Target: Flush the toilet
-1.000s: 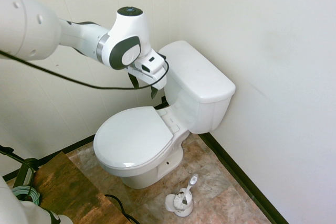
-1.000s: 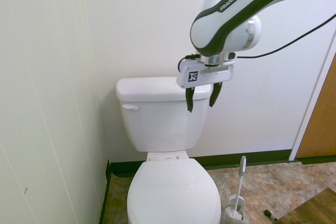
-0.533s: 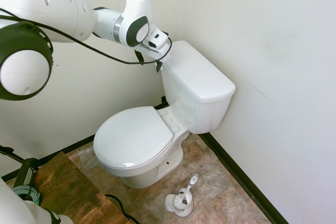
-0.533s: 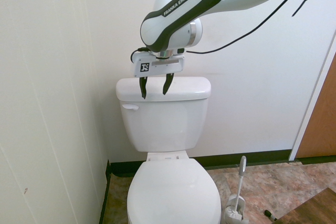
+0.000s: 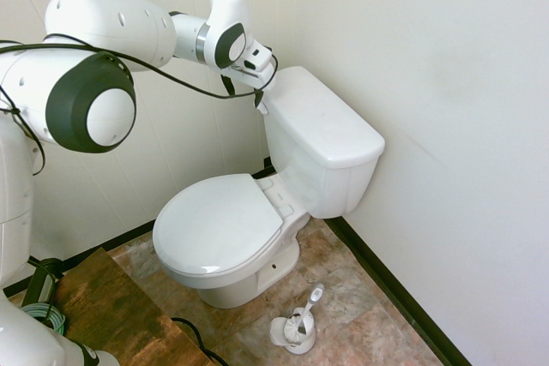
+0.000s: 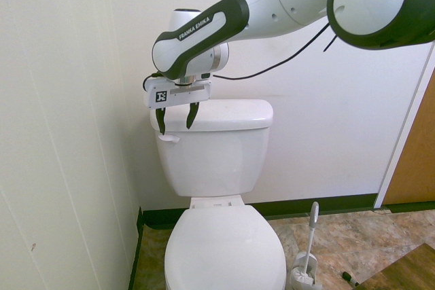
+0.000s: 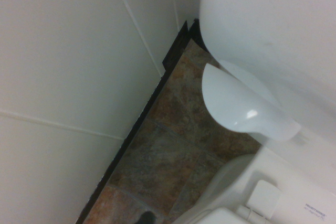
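- Gripper point(image 6: 175, 117) over front corner of tank, on lever side; points steeply down, slight tilt.
- Fingers point(image 6: 160, 121) spread apart, nothing between them, nothing held.
- Fingertips hang just above flush lever point(image 6: 168, 138); small gap seen in second ext view, no contact visible.
- One finger in front of tank's outer edge, other in front of lid's front edge, per second ext view.
- Arm point(image 5: 129, 27) stretched nearly level w/ wrist bent down at end; comes in from pic left in first ext view, from pic right in second.
- In first ext view gripper point(image 5: 244, 96) sits beside tank's near upper corner, betw tank and side wall point(image 5: 171, 117).
- Toilet point(image 6: 217, 188) mostly below and beside hand: tank point(image 5: 322, 139) w/ flat lid just beside fingers, bowl w/ seat lid point(image 5: 214, 225) shut well below.
- Wrist view: flush lever point(image 7: 239, 103) seen from above, close, sticking out from tank face; brown tiled floor point(image 7: 173, 145) and dark baseboard point(image 7: 136, 129) far beneath, pale wall panel alongside.
- Toilet brush point(image 5: 300, 323) in holder on floor, well apart from hand, on far side of bowl.
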`<state>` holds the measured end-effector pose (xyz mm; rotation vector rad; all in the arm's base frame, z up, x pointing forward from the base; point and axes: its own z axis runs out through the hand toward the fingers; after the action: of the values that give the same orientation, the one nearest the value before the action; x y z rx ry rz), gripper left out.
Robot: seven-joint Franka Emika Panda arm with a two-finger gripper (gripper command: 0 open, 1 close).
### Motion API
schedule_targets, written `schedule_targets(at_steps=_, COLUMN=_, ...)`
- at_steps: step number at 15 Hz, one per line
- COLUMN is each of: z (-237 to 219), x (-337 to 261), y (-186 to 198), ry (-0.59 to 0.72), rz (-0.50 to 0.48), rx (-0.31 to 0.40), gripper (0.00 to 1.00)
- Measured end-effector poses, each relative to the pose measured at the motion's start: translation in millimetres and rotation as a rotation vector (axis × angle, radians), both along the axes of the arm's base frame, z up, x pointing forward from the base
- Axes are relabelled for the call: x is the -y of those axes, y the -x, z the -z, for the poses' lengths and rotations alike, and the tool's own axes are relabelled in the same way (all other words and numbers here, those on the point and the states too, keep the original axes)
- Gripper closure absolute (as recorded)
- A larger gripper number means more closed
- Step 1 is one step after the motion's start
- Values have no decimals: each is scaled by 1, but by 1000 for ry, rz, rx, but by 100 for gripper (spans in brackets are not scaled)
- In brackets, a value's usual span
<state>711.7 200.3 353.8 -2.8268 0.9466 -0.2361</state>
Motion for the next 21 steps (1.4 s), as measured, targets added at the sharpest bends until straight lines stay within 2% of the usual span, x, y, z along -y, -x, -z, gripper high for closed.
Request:
schedule_targets(at_steps=5, z=19, x=4, y=-28, ry=3, rz=17, rx=10, gripper=100)
schedule_targets(at_steps=11, z=2, x=-12, y=-34, ry=0, rz=3, rx=30, gripper=100)
schedule_targets(at_steps=21, z=10, x=-8, y=-42, ry=0, rz=13, rx=28, gripper=100)
